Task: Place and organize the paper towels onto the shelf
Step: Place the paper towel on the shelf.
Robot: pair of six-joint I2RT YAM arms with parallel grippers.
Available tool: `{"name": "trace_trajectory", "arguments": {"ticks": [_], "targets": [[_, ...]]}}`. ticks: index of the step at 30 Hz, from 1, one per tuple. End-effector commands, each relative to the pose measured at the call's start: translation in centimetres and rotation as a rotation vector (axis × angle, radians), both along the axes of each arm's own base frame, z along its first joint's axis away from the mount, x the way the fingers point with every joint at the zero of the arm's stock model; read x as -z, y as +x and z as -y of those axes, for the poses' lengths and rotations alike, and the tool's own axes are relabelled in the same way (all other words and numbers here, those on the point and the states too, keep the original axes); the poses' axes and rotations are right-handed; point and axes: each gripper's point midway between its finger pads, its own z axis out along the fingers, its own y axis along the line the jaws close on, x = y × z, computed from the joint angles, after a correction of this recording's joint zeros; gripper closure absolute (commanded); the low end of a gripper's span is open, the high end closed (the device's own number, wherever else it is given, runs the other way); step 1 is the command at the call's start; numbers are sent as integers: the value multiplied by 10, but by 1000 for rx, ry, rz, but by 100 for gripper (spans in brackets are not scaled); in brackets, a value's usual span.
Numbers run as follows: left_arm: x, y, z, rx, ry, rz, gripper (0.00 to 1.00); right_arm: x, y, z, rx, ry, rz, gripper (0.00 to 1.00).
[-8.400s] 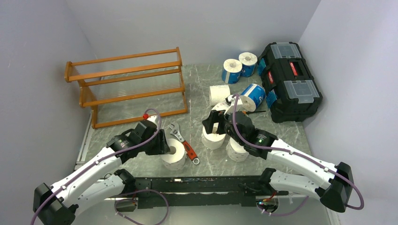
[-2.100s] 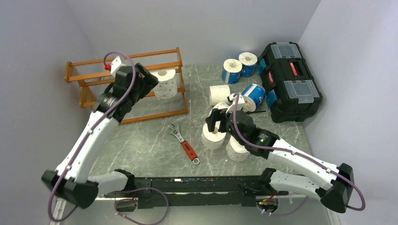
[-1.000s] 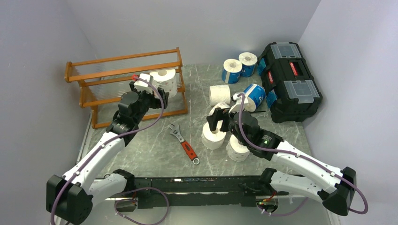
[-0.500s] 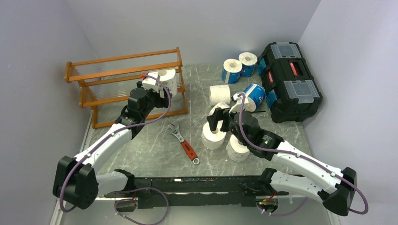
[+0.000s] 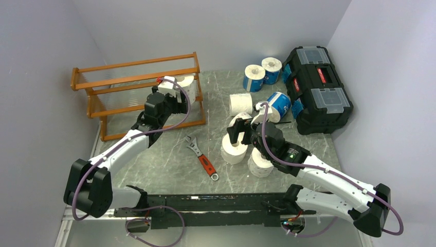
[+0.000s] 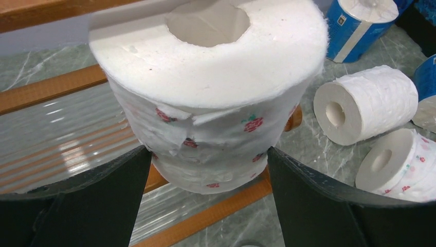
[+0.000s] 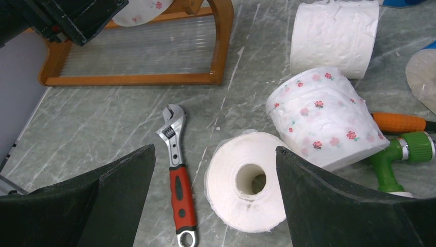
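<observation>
Eight paper towels [image 5: 240, 104] in all: one on the single wooden shelf [image 5: 136, 63], seven on the table [image 5: 164, 159].
The shelved roll [image 6: 216, 92] stands upright, long axis vertical, core hole up, between the left end effector's [image 6: 208, 154] wide-spread fingers. They sit against its sides; whether they squeeze it cannot be told. The right end effector [image 7: 215, 154] is spread apart and empty. Just below it stands a plain roll [image 7: 247, 182], hole up. Beyond it, rightward, a printed roll [image 7: 324, 118] lies on its side.
</observation>
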Motion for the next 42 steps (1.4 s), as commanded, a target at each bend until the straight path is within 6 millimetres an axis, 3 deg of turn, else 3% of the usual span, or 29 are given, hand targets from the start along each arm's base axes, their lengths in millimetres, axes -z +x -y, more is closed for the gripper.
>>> {"name": "trace_trajectory", "arguments": {"ticks": [1,7,23,42], "targets": [[-36,14,4,-15,-53,124,11,-2,2,5,22,-2,14,11],[-40,19,1,-31,-59,192,11,1,2,4,19,-5,7,11],[-19,36,3,-58,-29,170,12,5,4,5,25,-21,4,11],[-8,57,8,-68,-1,166,12,10,5,5,27,-33,-6,11]]}}
